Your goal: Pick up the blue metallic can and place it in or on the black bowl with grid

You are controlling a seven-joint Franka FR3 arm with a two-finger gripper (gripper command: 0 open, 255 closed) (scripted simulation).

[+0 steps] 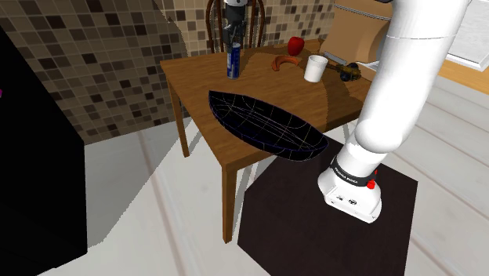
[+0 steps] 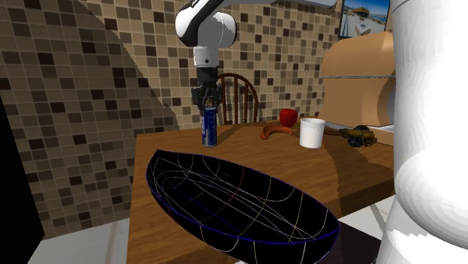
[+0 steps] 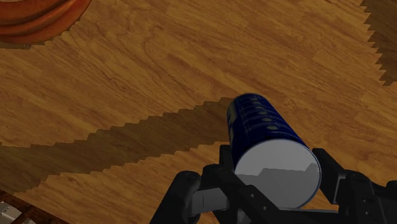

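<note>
Going left to right in the shoulder view: the blue can [image 1: 233, 64] stands upright near the far left corner of the worktop [image 1: 196, 85], and the end effector [image 1: 233, 47] comes straight down over its top. In the wrist view the two black fingers [image 3: 329, 172] press against opposite sides of the can just below its grey lid, so the end effector looks closed on the can with no gap either side. Whether the can's base has left the wood I cannot tell.

Next, the black bowl [image 1: 270, 132] with its thin grid lines lies long and shallow along the near edge, its right end jutting past the front corner. Further right, by the far edge and well apart from the can, are a curved orange thing [image 1: 284, 61], a red apple [image 1: 295, 45] and a white cup [image 1: 316, 69].

The step in hand reads as lifting. The grip sits high on a tall, smooth can, so it could swing or slip. Raise it straight up until it would clear the bowl's rim, carry it slowly towards the near edge, and lower it over the bowl's wide middle before opening, as the curved floor may let it tip and roll
</note>
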